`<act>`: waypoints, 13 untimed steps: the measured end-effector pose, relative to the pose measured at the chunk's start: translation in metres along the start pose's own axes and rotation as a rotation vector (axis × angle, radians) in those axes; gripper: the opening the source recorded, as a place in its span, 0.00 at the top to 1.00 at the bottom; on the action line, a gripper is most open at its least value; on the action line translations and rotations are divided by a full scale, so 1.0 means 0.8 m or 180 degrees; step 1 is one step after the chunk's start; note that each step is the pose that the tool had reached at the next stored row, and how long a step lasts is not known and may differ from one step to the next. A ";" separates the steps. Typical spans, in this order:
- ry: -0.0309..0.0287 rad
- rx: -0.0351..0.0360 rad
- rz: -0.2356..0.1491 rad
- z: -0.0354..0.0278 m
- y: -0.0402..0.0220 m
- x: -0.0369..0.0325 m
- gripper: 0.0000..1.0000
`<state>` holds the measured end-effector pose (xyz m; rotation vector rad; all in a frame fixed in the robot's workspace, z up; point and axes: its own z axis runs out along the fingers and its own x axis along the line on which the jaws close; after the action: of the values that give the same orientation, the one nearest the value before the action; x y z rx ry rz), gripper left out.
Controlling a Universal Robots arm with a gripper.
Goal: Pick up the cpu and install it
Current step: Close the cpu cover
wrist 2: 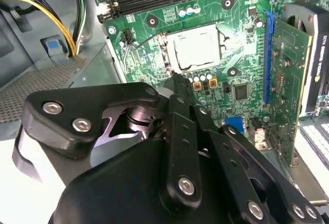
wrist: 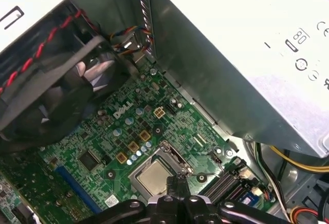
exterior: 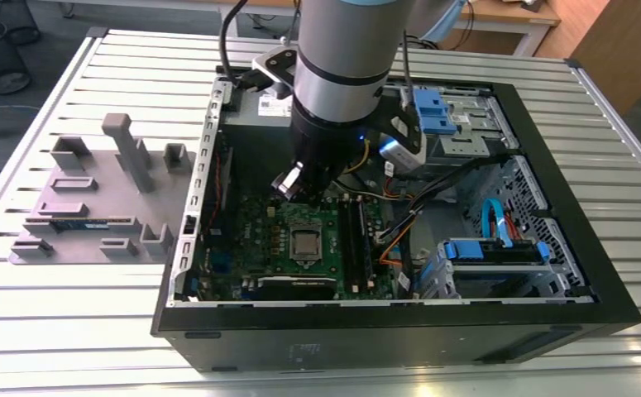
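one cpu [wrist 2: 194,48] is seen lying flat inside the socket [wrist: 154,175] of the green board [exterior: 298,240], near the middle of the open computer case [exterior: 541,273] on the slatted counter [exterior: 78,331]. the hand [wrist 2: 177,88] is hung just above and beside it, and its fingers are shut on nothing. the chip is judged already seated; any withdrawal is best made straight up, so that the chip is not dragged askew.

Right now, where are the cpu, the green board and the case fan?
cpu [wrist 2: 194,49], second wrist view: middle of its silvery top, seated in the socket.
green board [wrist: 123,131], first wrist view: bare green area.
case fan [wrist: 61,88], first wrist view: its dark housing.
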<state>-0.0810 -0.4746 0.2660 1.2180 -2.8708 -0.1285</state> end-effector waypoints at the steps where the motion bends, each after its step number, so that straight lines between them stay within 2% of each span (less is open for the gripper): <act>1: 0.0000 0.0000 0.0000 -0.0001 -0.0006 -0.0007 0.89; 13: 0.0000 0.0000 0.0000 0.0001 0.0001 -0.0043 0.89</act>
<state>-0.0786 -0.4720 0.2660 1.2179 -2.8708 -0.1284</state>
